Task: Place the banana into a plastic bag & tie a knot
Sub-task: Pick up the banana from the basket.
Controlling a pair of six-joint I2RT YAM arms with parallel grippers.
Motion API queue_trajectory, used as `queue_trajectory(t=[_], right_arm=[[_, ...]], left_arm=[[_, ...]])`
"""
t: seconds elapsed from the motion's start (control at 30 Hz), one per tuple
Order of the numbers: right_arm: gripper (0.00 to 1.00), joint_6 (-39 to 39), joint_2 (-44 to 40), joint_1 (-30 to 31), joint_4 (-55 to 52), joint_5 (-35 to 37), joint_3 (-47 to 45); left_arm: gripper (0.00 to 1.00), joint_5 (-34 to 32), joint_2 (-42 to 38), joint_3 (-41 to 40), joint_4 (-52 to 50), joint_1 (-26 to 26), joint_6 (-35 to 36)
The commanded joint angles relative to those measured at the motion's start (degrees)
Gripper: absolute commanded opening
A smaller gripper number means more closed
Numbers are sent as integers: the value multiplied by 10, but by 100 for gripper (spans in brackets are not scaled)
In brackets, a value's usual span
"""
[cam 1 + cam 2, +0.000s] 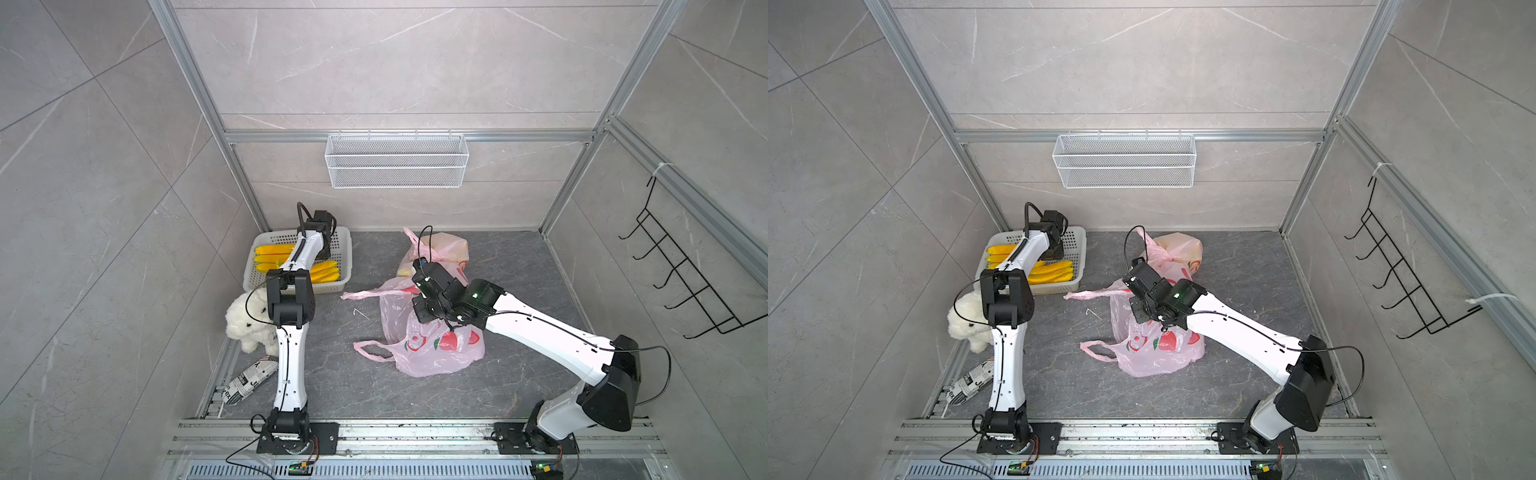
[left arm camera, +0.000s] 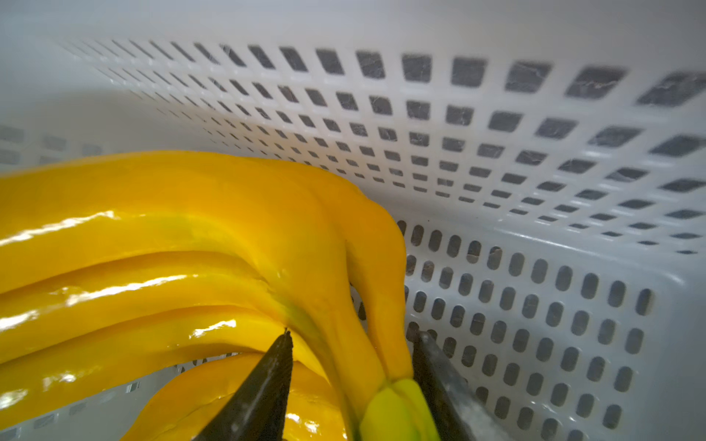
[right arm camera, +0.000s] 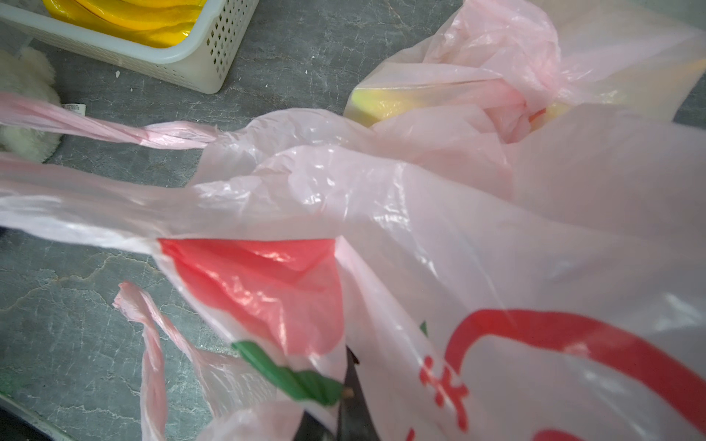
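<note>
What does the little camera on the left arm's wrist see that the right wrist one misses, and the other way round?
Left wrist only: the left tool with fingers closing on either side of the green stem of the bananas. Right wrist only: the pink plastic bag with its twisted handles, a second bag holding something yellow, and a white plush toy. Both: those yellow bananas lying in the white perforated basket.

Glossy smooth banana (image 2: 191,236), matt perforated plastic basket (image 2: 535,267), thin crinkly translucent plastic bag (image 3: 382,198), veined matt stone-look worktop (image 3: 76,305)
</note>
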Motion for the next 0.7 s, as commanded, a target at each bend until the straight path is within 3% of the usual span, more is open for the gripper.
queue_trajectory(t=[0.0,0.13,0.27,0.67], right_arm=[[0,12,-6,0,-4,-2,-1],[0,10,-5,0,-7,1,3],[0,8,-4,0,-11,6,9],[0,-6,8,-4,-33,10,65]], left_arm=[[44,-15,5,24,13,3,21],[25,-10,-8,13,20,3,18],[15,3,-56,-14,26,2,8],[5,84,-305,-151,31,-25,-34]])
